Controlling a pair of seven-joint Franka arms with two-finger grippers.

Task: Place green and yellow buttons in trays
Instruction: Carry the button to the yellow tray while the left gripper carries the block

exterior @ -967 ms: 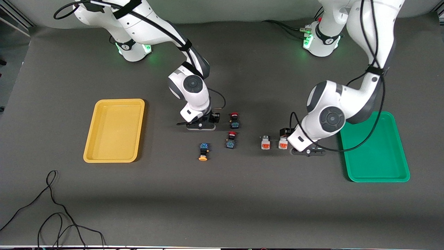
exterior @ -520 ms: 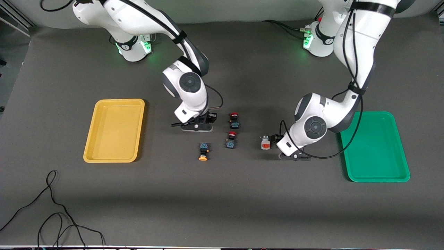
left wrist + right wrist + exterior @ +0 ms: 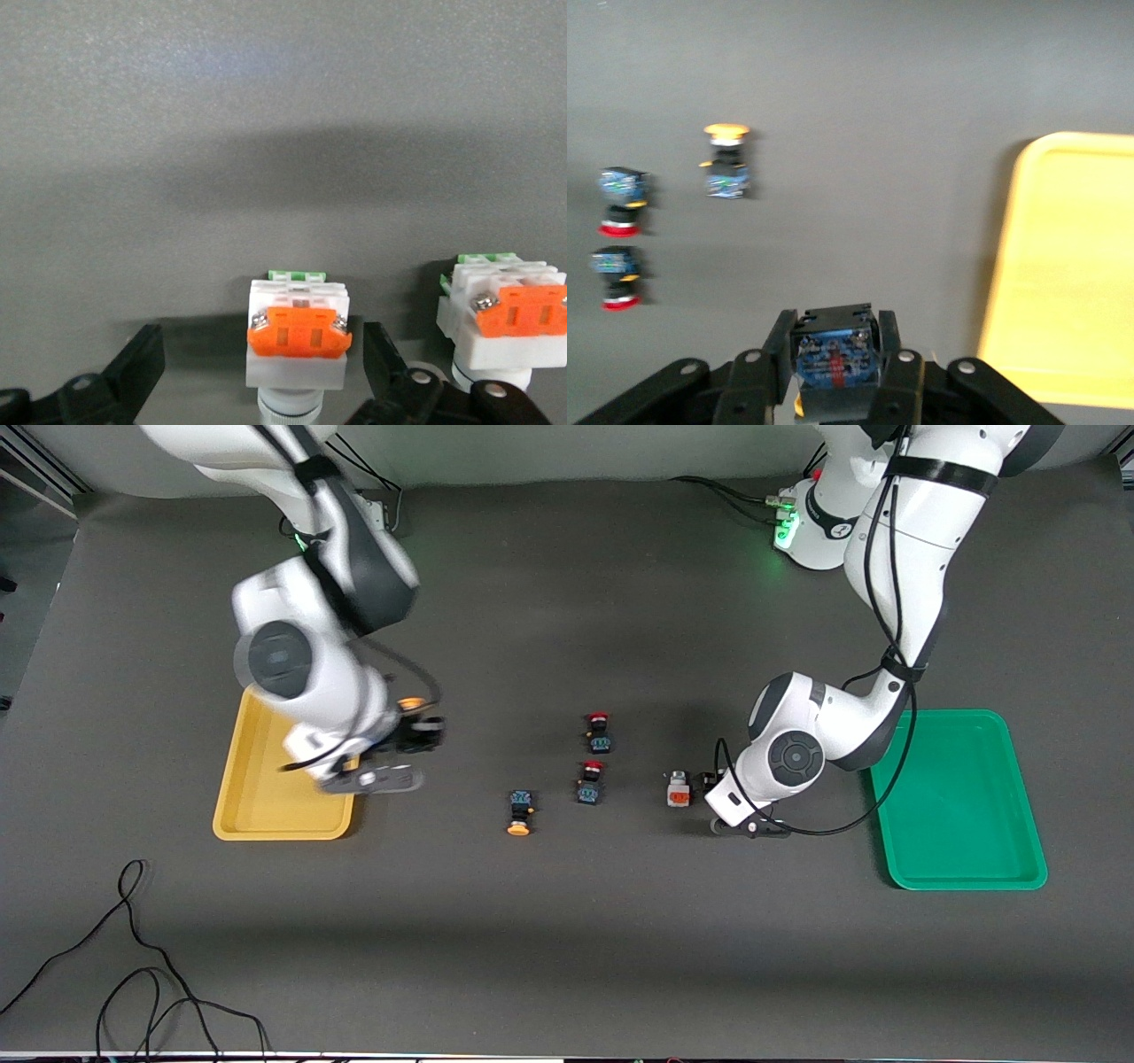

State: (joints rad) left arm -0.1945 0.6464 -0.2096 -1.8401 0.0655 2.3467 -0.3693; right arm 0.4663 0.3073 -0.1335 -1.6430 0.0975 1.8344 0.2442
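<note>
Yellow-capped button, small, rigid and light, rides pinched by its body in the right gripper near the yellow tray; the left gripper straddles a white-and-orange button, fingers wide apart.

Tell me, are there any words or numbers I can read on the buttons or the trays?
None can be read.
Held button in the right gripper: marks on its blue end, too blurred.
White button between the open left gripper's fingers: no writing shows.
Yellow tray, green tray: plain.
</note>
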